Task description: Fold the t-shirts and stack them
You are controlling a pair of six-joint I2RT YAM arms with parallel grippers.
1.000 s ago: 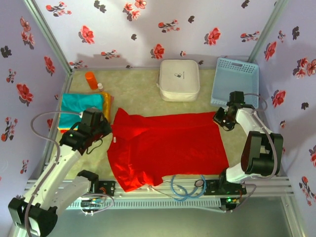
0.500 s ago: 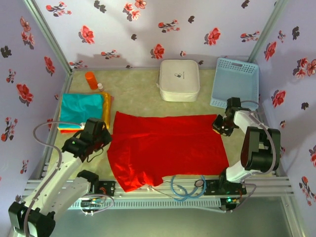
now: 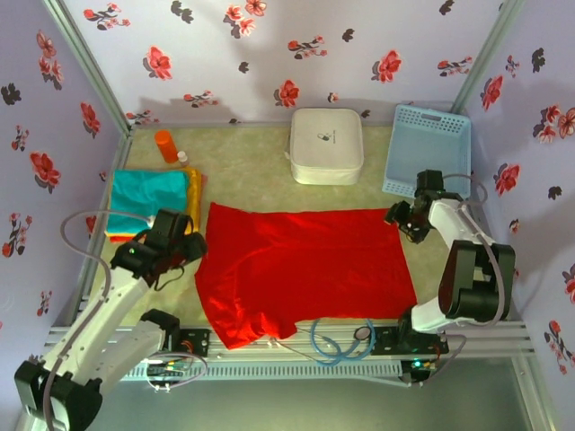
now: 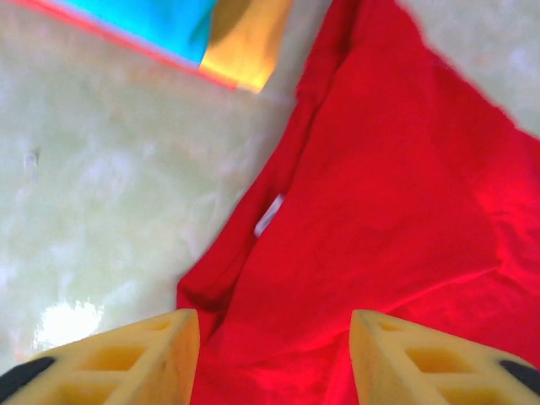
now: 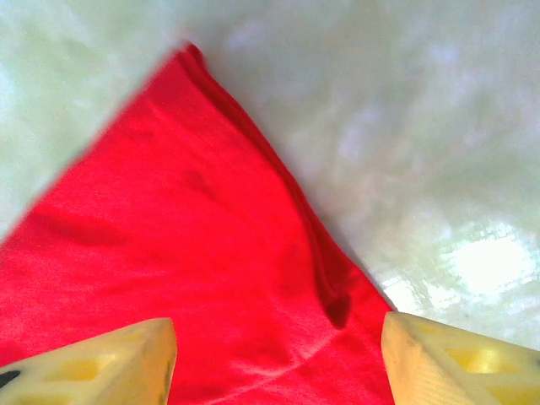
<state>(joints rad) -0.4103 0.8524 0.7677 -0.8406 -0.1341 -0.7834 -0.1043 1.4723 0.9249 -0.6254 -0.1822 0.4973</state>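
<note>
Two sets of yellow fingers, both mine, hang just above a large red t-shirt [image 3: 301, 269] spread flat on the pale bench [image 3: 243, 171], and both sets stand apart with nothing held between them. My left fingers [image 4: 110, 359] are over the collar end of the shirt: red cloth runs between them and on ahead, with a small white label [image 4: 268, 215] just beyond their tips and a rolled, doubled edge off to their left side. My right fingers [image 5: 93, 363] are over the opposite end, where one pointed corner of the shirt lies ahead of them and a short raised crease sits between them, nearer the right-hand finger. I judge the next step to be a fold of this shirt. To do it well I should come straight down, close each set on the cloth edge directly beneath it, take every layer and not the top one alone, then lift both ends to the same height and carry them together so the cloth stays taut and the fold line stays straight. The shirt looks soft, thin and mostly smooth, a plain bright red. Ahead and to the left of my left fingers, close beside the red shirt, lies a folded teal t-shirt [image 4: 143, 17] on top of a yellow-orange t-shirt [image 4: 245, 42].
</note>
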